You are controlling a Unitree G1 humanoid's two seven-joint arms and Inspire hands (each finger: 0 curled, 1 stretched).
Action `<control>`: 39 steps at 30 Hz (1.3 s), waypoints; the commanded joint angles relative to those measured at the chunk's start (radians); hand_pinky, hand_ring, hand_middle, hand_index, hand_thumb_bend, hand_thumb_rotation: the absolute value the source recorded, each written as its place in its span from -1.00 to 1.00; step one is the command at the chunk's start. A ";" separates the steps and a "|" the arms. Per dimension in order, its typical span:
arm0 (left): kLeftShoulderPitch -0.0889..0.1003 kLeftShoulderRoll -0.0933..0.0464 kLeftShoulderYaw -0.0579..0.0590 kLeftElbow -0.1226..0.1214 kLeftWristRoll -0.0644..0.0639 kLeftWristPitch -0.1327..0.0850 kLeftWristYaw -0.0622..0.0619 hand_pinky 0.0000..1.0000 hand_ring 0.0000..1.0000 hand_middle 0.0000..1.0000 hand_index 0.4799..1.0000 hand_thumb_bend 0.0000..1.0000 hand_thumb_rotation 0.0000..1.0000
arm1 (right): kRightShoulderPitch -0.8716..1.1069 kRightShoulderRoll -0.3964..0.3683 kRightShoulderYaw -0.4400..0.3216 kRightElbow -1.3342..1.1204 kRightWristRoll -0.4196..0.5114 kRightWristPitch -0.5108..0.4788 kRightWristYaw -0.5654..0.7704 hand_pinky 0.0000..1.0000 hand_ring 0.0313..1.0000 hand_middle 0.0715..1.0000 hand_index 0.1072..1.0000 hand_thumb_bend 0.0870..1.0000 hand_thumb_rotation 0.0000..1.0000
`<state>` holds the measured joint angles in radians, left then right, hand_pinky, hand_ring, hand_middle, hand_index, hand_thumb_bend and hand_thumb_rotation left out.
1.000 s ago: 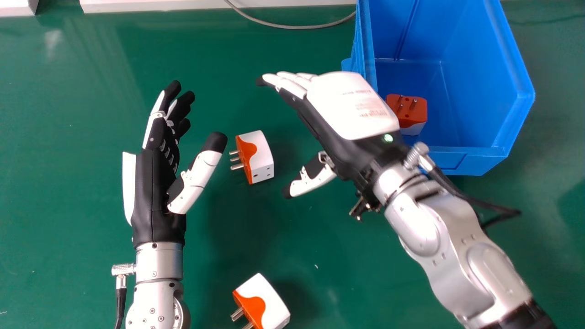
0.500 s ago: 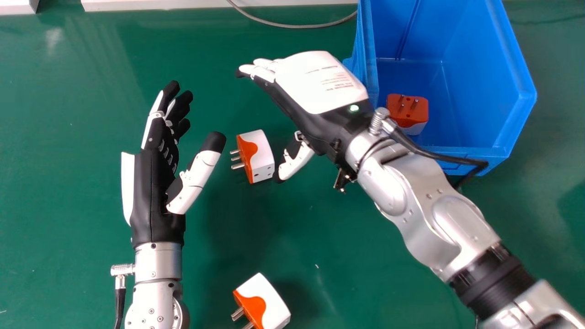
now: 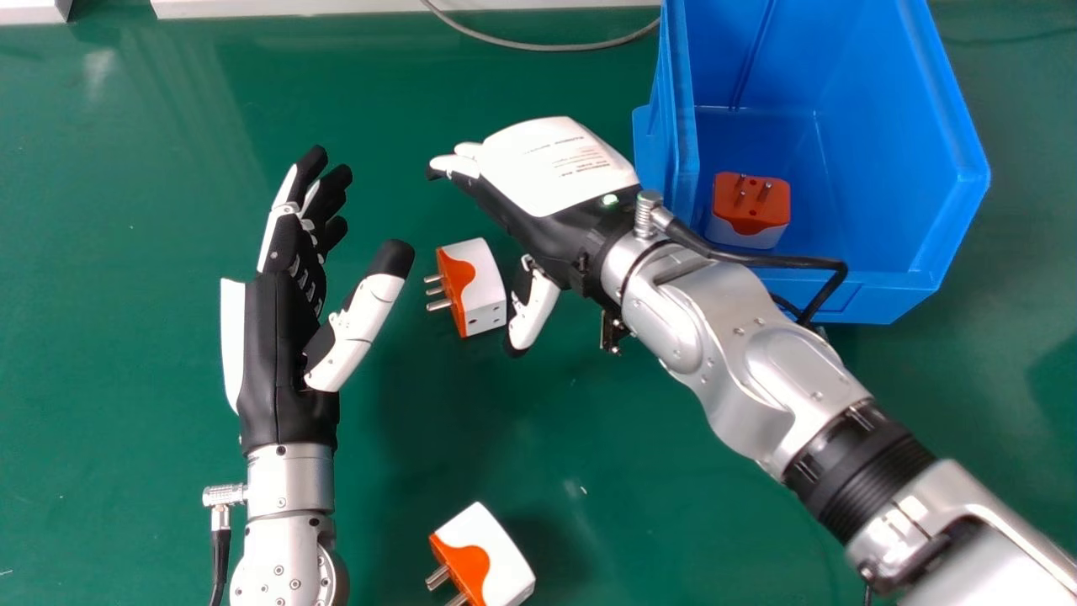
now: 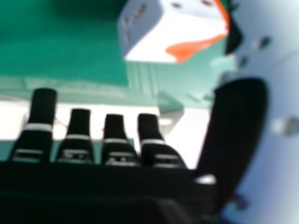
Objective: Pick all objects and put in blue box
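Note:
My right hand (image 3: pixel 547 181) is open beside the middle orange-and-white plug adapter (image 3: pixel 481 288), its thumb just right of the adapter in the head view. In the right hand view the adapter (image 4: pixel 175 35) shows beyond the straight fingers of my right hand (image 4: pixel 114 140). Another adapter (image 3: pixel 496 560) lies near the head view's bottom edge. A third adapter (image 3: pixel 751 209) rests inside the blue box (image 3: pixel 896 286), prongs up. On the left, my left hand (image 3: pixel 290 320) is open, holding nothing, its palm towards the middle adapter.
The blue box stands at the far right, with the right forearm passing in front of its near left corner. A grey cable (image 3: pixel 547 46) and white edging (image 3: pixel 336 8) run along the far side of the green table (image 3: pixel 135 202).
My right hand has moved left, away from the box and to the middle adapter; it rose in the view, then dropped back somewhat. The left hand has hardly moved.

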<state>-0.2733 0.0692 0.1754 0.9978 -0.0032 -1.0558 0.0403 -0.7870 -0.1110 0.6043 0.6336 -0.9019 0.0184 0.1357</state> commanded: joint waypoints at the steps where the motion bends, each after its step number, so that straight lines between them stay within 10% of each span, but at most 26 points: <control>1: -0.015 0.002 0.001 -0.005 -0.009 -0.015 -0.007 0.78 0.79 0.74 0.56 0.74 0.19 | -0.067 0.019 0.008 0.037 0.011 -0.003 0.011 0.46 0.81 0.84 0.74 0.89 -0.98; 31: -0.031 -0.001 -0.002 0.007 -0.001 -0.012 0.005 0.82 0.79 0.74 0.57 0.74 0.20 | -0.252 0.120 0.060 0.426 0.051 -0.088 0.016 0.55 0.85 0.87 0.78 0.82 -0.84; 39: -0.032 0.001 -0.004 0.014 0.017 -0.023 0.029 0.82 0.79 0.74 0.56 0.75 0.21 | -0.257 0.125 0.077 0.432 0.042 -0.086 0.007 0.55 0.84 0.86 0.77 0.79 -0.81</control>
<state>-0.2915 0.0679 0.1733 1.0106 0.0025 -1.0560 0.0617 -1.0066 0.0101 0.6788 1.0667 -0.8654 -0.0642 0.1538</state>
